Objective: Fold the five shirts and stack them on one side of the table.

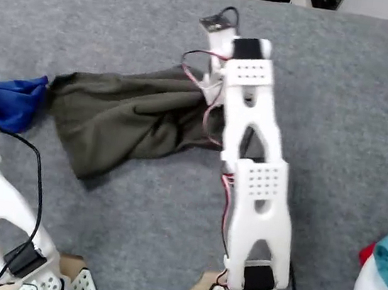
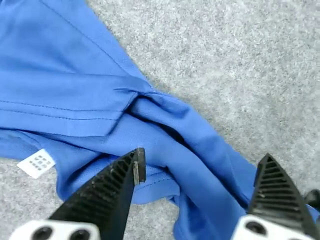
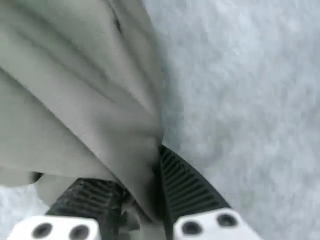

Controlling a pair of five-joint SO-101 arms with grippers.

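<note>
Left wrist view: the left claw [image 2: 203, 154] hangs wide open over a crumpled blue knit shirt [image 2: 75, 75] with stitched hems. Right wrist view: the right claw [image 3: 142, 172] pinches a bunched fold of a soft olive-grey shirt [image 3: 75, 100]. High view: that shirt lies rumpled mid-frame on the fuzzy grey felt table [image 1: 357, 102], the blue one at the left edge, a teal, red and white cloth heap [image 1: 386, 270] at the right edge.

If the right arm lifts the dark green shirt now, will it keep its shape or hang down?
The green shirt would probably hang limp: it lies in soft creases. The right gripper pinches one bunched edge, so the rest would likely drag over the rough grey table rather than slide freely.
</note>
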